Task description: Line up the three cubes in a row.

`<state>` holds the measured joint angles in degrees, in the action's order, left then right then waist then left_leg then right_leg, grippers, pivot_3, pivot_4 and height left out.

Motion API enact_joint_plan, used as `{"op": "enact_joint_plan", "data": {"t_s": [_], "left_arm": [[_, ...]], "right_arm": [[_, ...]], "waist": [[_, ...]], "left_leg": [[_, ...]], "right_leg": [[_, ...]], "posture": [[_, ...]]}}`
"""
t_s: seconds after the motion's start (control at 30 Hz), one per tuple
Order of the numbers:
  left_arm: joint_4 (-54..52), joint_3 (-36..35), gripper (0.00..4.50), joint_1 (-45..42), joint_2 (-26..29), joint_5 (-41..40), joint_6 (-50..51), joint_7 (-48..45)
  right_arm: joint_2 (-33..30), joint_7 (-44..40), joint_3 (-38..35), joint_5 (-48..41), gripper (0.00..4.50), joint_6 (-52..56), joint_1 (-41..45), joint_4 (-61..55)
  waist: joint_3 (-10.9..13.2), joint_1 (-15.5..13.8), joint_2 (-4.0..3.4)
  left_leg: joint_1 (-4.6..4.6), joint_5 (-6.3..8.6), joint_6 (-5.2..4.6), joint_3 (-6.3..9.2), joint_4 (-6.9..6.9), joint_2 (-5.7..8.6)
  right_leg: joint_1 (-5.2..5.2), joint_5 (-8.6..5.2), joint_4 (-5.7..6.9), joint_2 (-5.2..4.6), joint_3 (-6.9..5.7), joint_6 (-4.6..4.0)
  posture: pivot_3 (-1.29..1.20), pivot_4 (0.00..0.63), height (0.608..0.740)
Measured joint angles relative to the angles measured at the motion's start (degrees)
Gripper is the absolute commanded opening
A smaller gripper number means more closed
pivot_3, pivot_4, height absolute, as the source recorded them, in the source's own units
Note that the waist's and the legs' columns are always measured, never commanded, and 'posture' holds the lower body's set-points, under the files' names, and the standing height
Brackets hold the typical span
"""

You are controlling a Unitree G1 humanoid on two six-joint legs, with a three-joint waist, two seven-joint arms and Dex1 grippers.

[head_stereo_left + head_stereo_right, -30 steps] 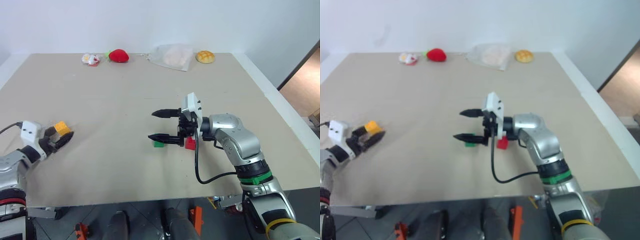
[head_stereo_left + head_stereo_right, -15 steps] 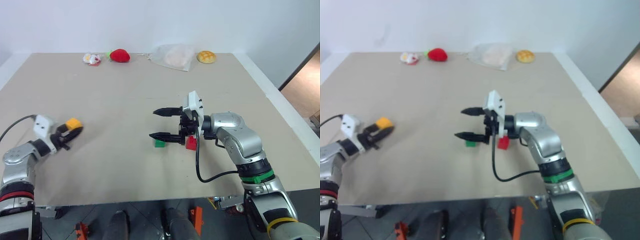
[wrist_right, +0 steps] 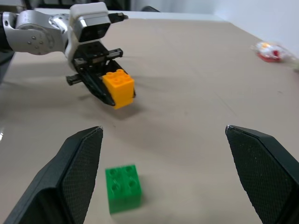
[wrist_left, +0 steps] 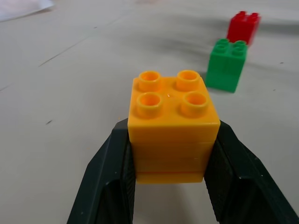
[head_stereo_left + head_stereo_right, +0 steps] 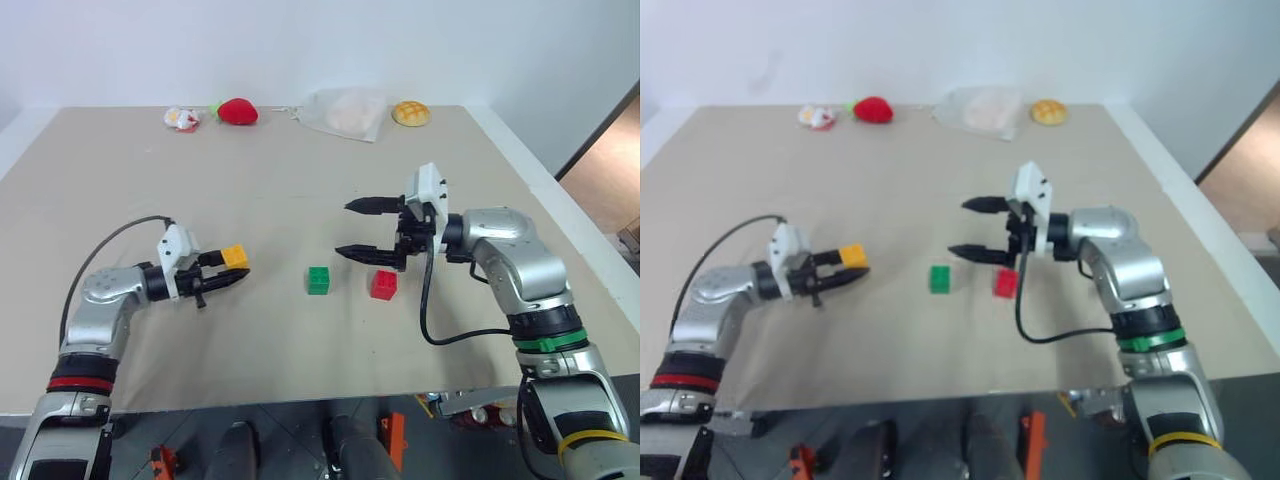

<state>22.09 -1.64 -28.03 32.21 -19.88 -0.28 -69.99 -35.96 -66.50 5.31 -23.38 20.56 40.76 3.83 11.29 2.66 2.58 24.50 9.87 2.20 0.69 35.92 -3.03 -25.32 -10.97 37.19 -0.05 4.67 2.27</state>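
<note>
Left gripper (image 5: 222, 277) clamped on orange cube (image 5: 234, 257), carried clear of table (image 5: 150, 190), studs up. Green cube (image 5: 318, 279) and red cube (image 5: 383, 285) sit side by side. Best: set orange just beside green, on their line, squared. Right gripper (image 5: 355, 228) spread, empty, above red.

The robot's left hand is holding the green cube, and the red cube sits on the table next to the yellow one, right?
Not quite. The left hand is holding the yellow-orange cube, as the left wrist view shows. The green cube sits on the table beside the red cube. The right hand hangs open above them.
</note>
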Motion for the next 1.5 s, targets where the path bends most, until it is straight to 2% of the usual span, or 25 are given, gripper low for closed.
{"op": "enact_joint_plan", "data": {"t_s": [0.13, 0.37, 0.6, 0.93, 1.07, 1.5], "left_arm": [[5.77, 2.69, 1.63, -3.43, -2.06, 2.10, -2.78, -3.00], [13.32, 5.14, 1.63, -8.89, -4.72, 3.82, -6.63, -7.69], [19.68, 6.74, 1.63, -10.80, -7.21, 6.06, -11.39, -10.57], [21.70, 5.23, 1.63, -10.50, -2.73, 6.14, -13.17, -13.13], [21.61, 4.93, 1.63, -10.09, -2.56, 5.83, -13.39, -13.18], [21.22, 4.91, 1.63, -9.86, -5.59, 5.96, -13.70, -12.93]], "right_arm": [[-5.64, -2.47, -2.11, -2.17, 4.37, 3.25, -5.80, -4.42], [-10.65, -3.72, -6.02, -5.19, 4.37, 6.64, -11.34, -9.93], [-10.68, -1.82, -6.44, -5.75, 4.37, 8.13, -12.74, -11.63], [-10.66, -1.15, -6.35, -5.76, 4.37, 8.79, -12.65, -11.77], [-10.13, -1.14, -5.81, -5.74, 4.37, 8.84, -11.28, -11.64], [-9.96, -1.22, -5.51, -5.62, 4.37, 8.82, -10.88, -11.50]], "waist": [[0.00, -0.12, -0.01], [0.00, 0.06, 0.00], [0.00, 0.15, -0.01], [0.00, 0.14, -0.01], [0.00, 0.13, -0.01], [0.00, -0.10, -0.01]], "left_leg": [[0.02, 0.00, 0.00, 0.01, 0.01, 0.08], [0.00, 0.00, -0.01, 0.02, 0.14, 0.09], [0.05, 0.00, -0.01, 0.02, 0.27, 0.09], [0.05, 0.00, -0.01, 0.02, 0.27, 0.08], [0.05, 0.00, -0.01, 0.02, 0.29, 0.08], [0.11, 0.00, -0.01, 0.03, 0.38, 0.10]], "right_leg": [[0.03, -0.06, 0.00, 0.00, 0.13, 0.11], [0.05, -0.01, 0.01, 0.04, 0.17, 0.15], [0.05, 0.06, 0.01, 0.06, 0.20, 0.20], [0.05, 0.06, 0.01, 0.07, 0.21, 0.20], [0.05, 0.06, 0.01, 0.06, 0.22, 0.20], [0.08, 0.07, 0.01, 0.05, 0.22, 0.23]], "posture": [[0.00, 0.150, 0.740], [0.00, 0.150, 0.740], [0.00, 0.150, 0.740], [0.00, 0.150, 0.740], [0.00, 0.150, 0.740], [0.00, 0.150, 0.740]]}}
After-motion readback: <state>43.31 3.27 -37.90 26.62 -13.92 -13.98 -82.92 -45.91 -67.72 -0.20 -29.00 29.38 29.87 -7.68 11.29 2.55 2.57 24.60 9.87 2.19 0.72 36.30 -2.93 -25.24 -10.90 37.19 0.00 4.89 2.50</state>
